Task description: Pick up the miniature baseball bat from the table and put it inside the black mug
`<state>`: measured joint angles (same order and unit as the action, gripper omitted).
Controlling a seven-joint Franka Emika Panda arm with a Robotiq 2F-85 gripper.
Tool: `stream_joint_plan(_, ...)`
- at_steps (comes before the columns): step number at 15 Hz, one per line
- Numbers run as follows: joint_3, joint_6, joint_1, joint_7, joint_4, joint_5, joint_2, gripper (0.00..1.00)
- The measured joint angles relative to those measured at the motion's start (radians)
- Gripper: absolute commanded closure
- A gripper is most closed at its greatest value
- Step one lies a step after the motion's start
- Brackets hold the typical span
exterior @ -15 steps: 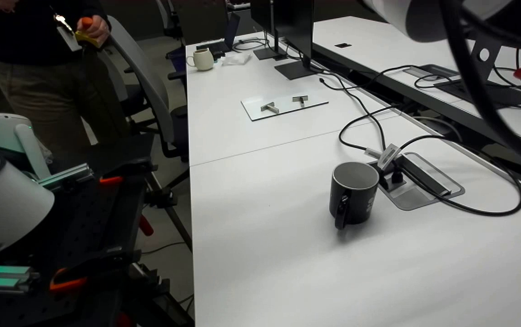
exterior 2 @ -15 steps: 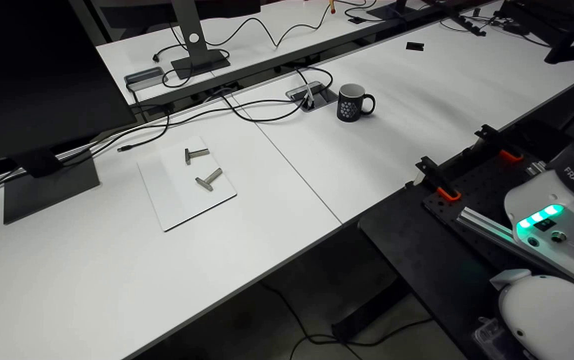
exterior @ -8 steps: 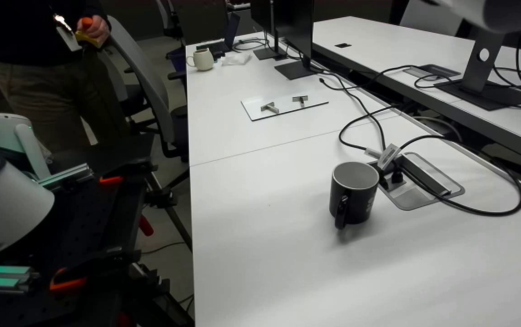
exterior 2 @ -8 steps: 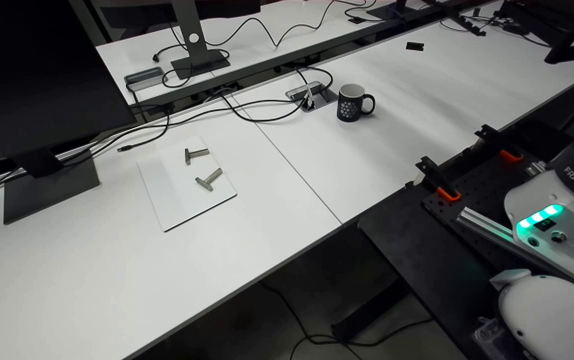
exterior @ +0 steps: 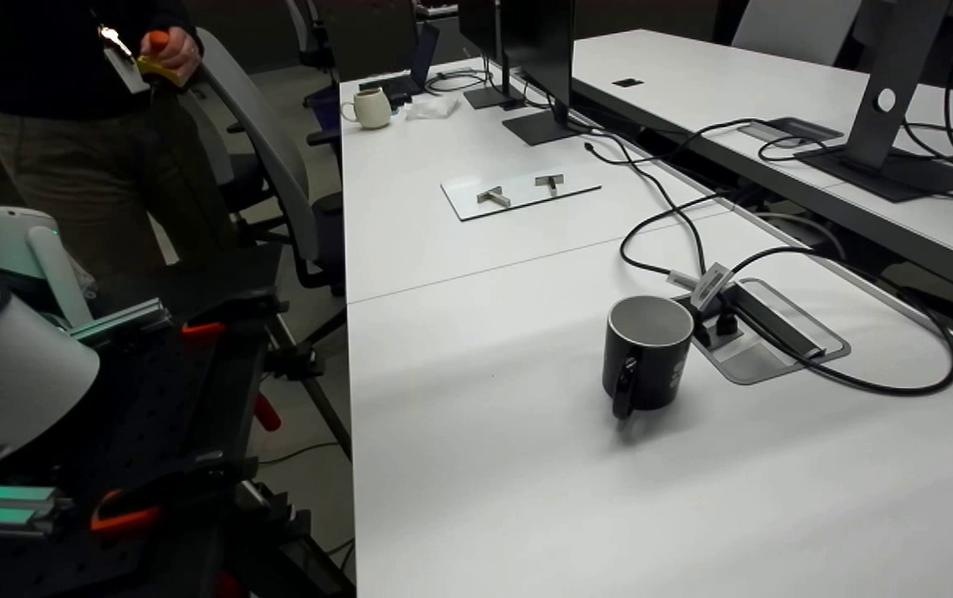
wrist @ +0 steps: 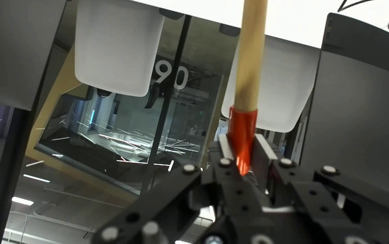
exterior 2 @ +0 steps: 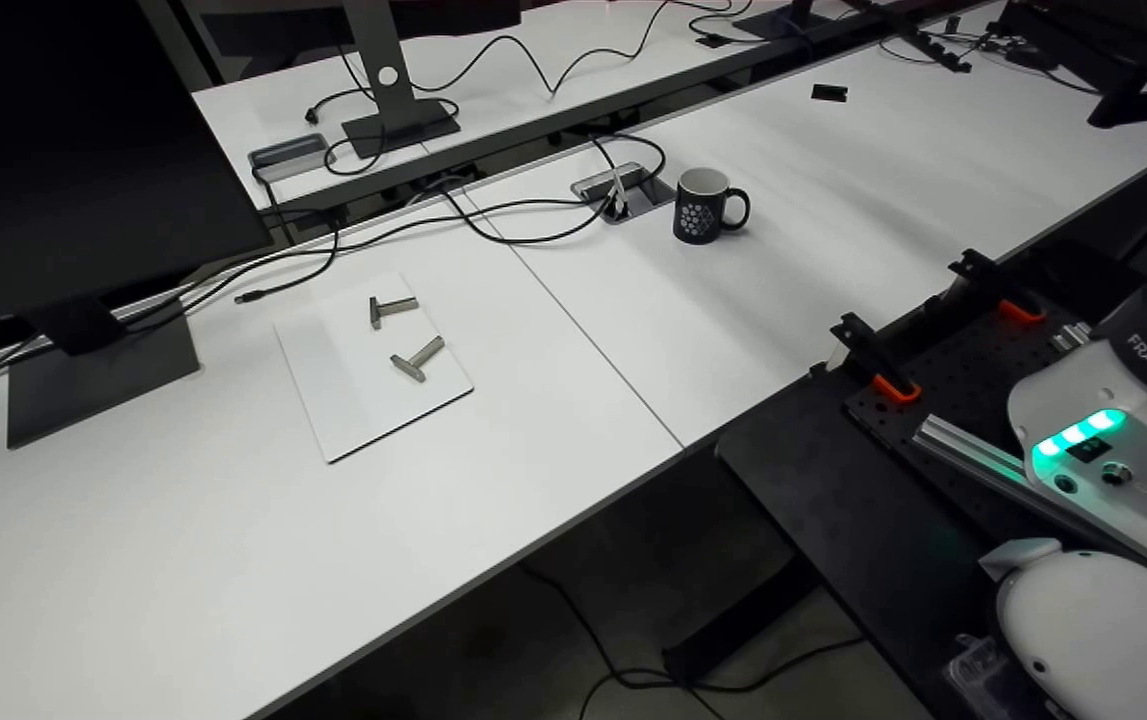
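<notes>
High exterior views from different directions, sharing table [exterior 2: 533, 440] and black mug [exterior: 650, 361], wrist view upside-down, close behind pincer [wrist: 244, 149]

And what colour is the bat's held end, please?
The end is red, clearest in the wrist view.

Grey floor [exterior: 281, 100] showed around a chair [exterior: 264, 154]. In the wrist view, strip lights [wrist: 22, 201] shone and bright streaks [wrist: 114, 138] marked a tan-framed window [wrist: 133, 112].

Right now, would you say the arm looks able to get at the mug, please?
Probably yes: the mug stands upright, with nothing over its mouth in both exterior views, and the cables lie beside it. The tool, holding the bat, is outside those views, though.
</notes>
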<state>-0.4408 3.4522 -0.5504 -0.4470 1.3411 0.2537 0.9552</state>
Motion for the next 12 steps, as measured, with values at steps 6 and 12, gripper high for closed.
stream_joint_plan(6, 0.262, 0.0, 0.207, 0.106, -0.068, -0.073, 0.004, 0.93)
stream_joint_plan(12, 0.029, -0.001, 0.115, 0.121, 0.014, -0.007, 0.04, 0.93)
